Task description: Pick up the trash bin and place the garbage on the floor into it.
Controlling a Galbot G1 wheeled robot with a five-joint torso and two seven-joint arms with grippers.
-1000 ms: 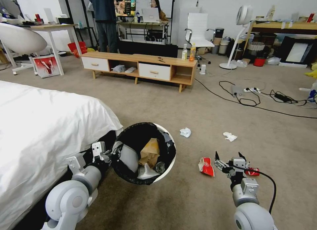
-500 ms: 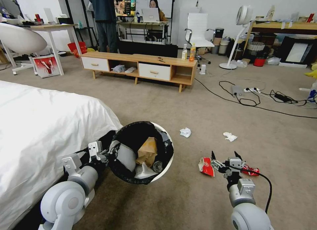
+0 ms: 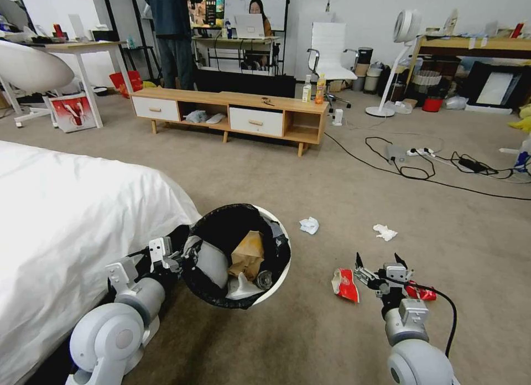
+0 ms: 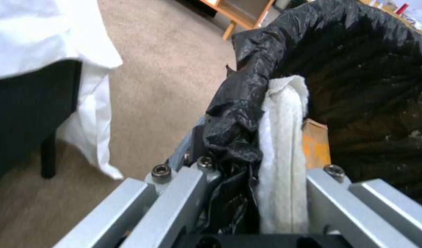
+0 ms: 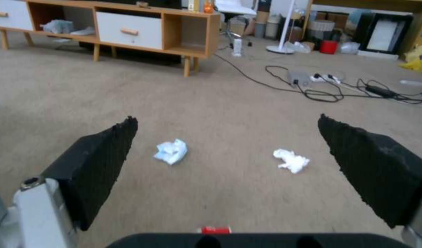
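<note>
Trash bin [image 3: 276, 230], tilted toward us, hangs at 7 o'clock beside the bed [image 3: 66, 219]; our left gripper [image 3: 176, 256] clamps its fingers on the bag-covered rim. We see a brown paper bag [image 3: 248, 252] inside. Our right gripper [image 3: 377, 261], fingers spread wide and empty, hovers at 5 o'clock between snack wrapper [image 3: 345, 277] and crushed can [image 3: 423, 292]; two tissues [image 3: 310, 225] lie on the floor [image 3: 332, 186] toward 12.

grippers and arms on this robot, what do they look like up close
Both arms are glossy light-grey rounded shells with round joint caps. The left gripper is silver-white metal with screwed brackets. The right gripper has black, wedge-shaped, rough-textured fingers on silver mounts, and a black cable loops from it back along the arm.
</note>
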